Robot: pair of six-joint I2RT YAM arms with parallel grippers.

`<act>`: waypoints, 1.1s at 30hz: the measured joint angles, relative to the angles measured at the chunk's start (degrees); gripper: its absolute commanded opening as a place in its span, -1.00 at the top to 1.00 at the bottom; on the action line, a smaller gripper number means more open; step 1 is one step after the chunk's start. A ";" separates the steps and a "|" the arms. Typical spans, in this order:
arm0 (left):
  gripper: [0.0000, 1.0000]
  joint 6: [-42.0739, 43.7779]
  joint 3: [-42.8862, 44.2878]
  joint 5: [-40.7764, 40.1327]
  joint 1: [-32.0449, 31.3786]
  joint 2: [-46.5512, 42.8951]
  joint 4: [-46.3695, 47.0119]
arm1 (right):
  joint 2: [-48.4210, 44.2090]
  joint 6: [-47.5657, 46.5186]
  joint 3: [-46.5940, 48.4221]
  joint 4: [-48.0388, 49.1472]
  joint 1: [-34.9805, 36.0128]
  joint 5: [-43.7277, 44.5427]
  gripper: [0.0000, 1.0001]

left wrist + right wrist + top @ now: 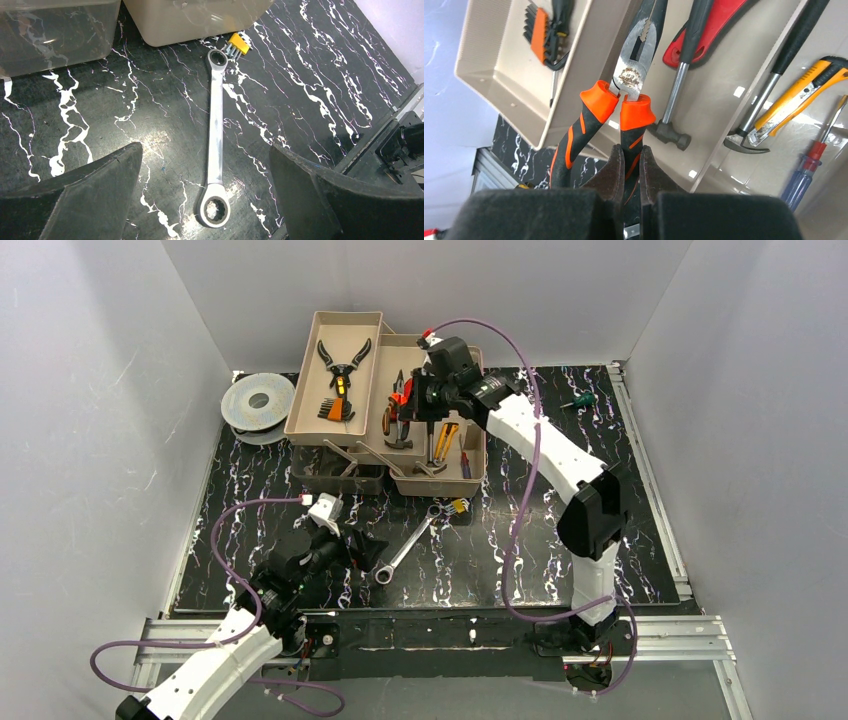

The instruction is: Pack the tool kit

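Most tools lie in the toolbox (297, 405) at the far side of the bench (500, 540); the wrench (216, 135) is unpacked, on the bench just near of it. My right hand (631, 160), over the trays, is clenched on one handle of the orange pliers (624, 107). The left hand (352, 543) hangs released above the wrench.

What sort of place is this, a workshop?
Probably a robot test booth, not a workshop: plain white walls enclose a black marbled table, two white robot arms are bolted to its near edge, and a tan plastic toolbox sits there.
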 measured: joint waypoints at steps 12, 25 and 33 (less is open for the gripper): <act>-0.96 -0.01 0.00 -0.39 0.00 -0.28 -0.33 | 13.62 -1.87 13.93 -7.13 -0.22 2.89 0.93; -0.96 -0.01 0.00 -0.75 0.01 -0.30 -0.35 | 8.16 -6.39 9.50 -6.94 -0.05 2.27 -0.24; -0.96 -0.01 0.00 -1.09 0.01 0.19 -0.30 | -15.73 -8.76 -7.46 -1.89 -0.61 3.33 -0.30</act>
